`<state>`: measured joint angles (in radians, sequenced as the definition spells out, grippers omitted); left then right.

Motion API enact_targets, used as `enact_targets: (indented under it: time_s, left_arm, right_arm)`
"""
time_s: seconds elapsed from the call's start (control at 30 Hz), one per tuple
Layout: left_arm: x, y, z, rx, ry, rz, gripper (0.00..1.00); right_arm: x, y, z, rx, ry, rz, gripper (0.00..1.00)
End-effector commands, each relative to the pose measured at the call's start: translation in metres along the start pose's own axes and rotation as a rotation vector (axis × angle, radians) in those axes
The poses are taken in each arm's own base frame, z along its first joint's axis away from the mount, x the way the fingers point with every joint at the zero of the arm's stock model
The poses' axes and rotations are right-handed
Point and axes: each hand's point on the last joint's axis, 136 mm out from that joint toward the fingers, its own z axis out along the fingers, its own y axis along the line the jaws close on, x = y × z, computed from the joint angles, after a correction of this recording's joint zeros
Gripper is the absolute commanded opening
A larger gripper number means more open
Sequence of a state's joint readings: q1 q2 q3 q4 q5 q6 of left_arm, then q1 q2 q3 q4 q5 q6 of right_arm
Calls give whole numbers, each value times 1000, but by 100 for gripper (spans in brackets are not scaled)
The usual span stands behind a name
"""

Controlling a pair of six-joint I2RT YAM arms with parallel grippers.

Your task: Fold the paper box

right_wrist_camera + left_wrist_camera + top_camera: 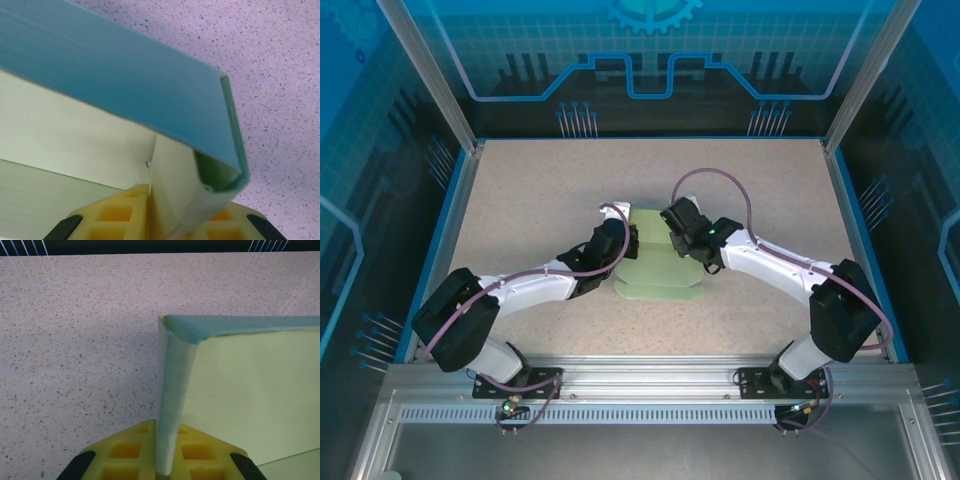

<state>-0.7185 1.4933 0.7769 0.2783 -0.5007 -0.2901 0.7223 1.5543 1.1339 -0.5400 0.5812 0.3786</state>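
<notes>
The paper box [660, 275] lies on the speckled table [520, 200] between the two arms, a pale mint-green sheet with its near part flat on the surface and its far part raised into walls. The left gripper [628, 240] is at the box's left side and the right gripper [673, 228] at its far right corner, both against the card. In the left wrist view the yellow fingers [132, 437] are drawn in close on either side of an upright folded edge of the box, which runs down between them and is pinched there. A pale wall stretches to the right of that edge, its top rim shaded bluish. In the right wrist view the yellow pads [125, 197] likewise sit nearly together with a standing flap of the box nipped between them, and a longer panel, bluish on its outer face, leans over above the flap and meets it at a corner
</notes>
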Motion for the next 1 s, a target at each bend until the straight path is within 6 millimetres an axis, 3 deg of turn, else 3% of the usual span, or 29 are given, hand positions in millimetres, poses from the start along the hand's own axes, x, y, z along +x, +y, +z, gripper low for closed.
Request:
enact_targets:
  time_s: [0.0, 0.13, 0.33, 0.7, 0.8, 0.97]
  left_arm:
    - [-12, -5, -4, 12, -30, -7, 1]
    - [-11, -5, -3, 8, -27, -3, 1]
    - [-12, -4, -4, 7, -28, -1, 1]
    - [-11, -5, -2, 9, -29, -3, 1]
    - [-11, -5, -2, 12, -29, -3, 1]
    - [-11, -5, -3, 11, -28, -5, 2]
  right_arm:
    - [19, -32, 5, 181, 80, -76, 21]
    - [19, -29, 7, 155, 101, -68, 23]
    - [16, -7, 7, -50, 93, 38, 30]
    - [31, 9, 9, -185, 128, 124, 35]
    - [31, 10, 11, -191, 128, 130, 34]
    - [29, -4, 13, -106, 122, 100, 24]
